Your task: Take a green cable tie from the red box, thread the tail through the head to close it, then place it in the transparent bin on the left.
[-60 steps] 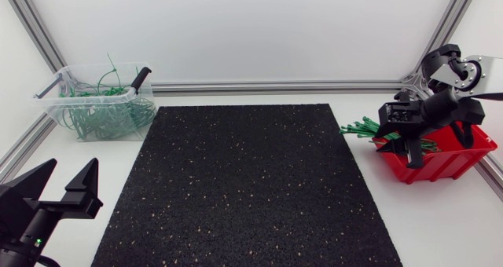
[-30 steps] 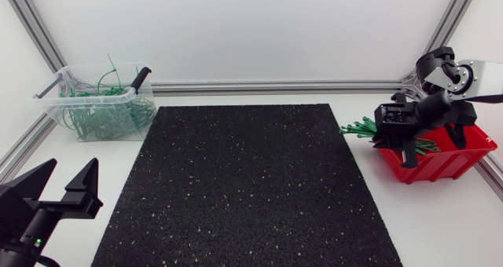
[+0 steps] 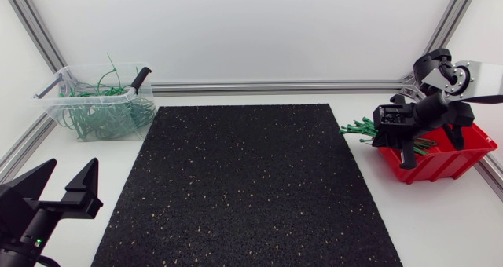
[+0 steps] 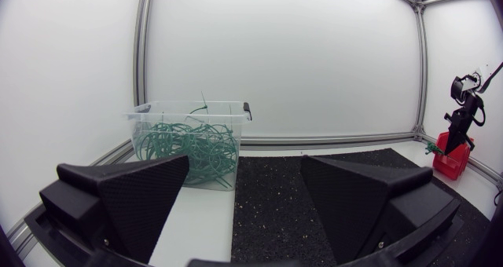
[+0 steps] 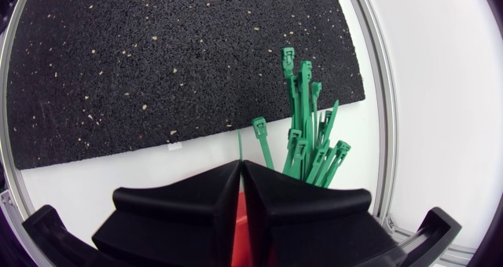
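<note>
Right end effector (image 5: pixel 240 164) seems clenched on one thin green cable tie (image 5: pixel 240 145) above the red box (image 3: pixel 452 162) at the bench (image 3: pixel 440 220) right edge: light, springy, slick, best pinched near its stiffer head

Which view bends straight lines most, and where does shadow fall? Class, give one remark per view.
Head view: even light, a faint shadow under the red box, black mat edges straight. Left wrist view: the left gripper looms large, its inner faces shaded. Right wrist view: the mat edge bows most.

Open mat (image 3: pixel 244 181) lies between transparent bin (image 3: pixel 94 96) and red box (image 3: pixel 440 163).
</note>
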Tool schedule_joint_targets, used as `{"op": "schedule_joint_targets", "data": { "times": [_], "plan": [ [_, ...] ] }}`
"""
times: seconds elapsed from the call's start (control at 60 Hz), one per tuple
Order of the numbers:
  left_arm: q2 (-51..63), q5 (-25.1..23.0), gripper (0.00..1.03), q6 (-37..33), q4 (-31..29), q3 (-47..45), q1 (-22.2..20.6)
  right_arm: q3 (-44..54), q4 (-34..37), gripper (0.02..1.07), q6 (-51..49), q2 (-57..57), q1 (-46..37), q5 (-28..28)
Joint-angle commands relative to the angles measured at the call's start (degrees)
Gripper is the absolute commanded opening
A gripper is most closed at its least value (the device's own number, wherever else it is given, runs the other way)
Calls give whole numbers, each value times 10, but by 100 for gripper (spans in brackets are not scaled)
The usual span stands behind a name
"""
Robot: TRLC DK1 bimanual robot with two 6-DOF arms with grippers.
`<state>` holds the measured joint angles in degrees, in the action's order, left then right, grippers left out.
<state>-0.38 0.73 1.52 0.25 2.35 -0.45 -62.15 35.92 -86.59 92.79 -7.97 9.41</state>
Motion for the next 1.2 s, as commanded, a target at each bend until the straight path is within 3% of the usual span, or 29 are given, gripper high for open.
{"op": "schedule_joint_targets", "data": {
  "times": [0.0, 0.3, 0.75, 1.183],
  "plan": [
    [-2, 1, 99, 7, -14, -22, -3, -8, 13, 8, 4, -27, 1, 8],
    [-2, 1, 99, 8, -15, -22, -3, -10, 31, 8, 3, -105, 1, 11],
    [-2, 1, 99, 8, -16, -22, -3, -96, 73, 8, 47, -240, -6, 82],
    [-2, 1, 99, 8, -16, -22, -3, -120, 57, 8, 194, -307, -15, 172]
  ]
}}
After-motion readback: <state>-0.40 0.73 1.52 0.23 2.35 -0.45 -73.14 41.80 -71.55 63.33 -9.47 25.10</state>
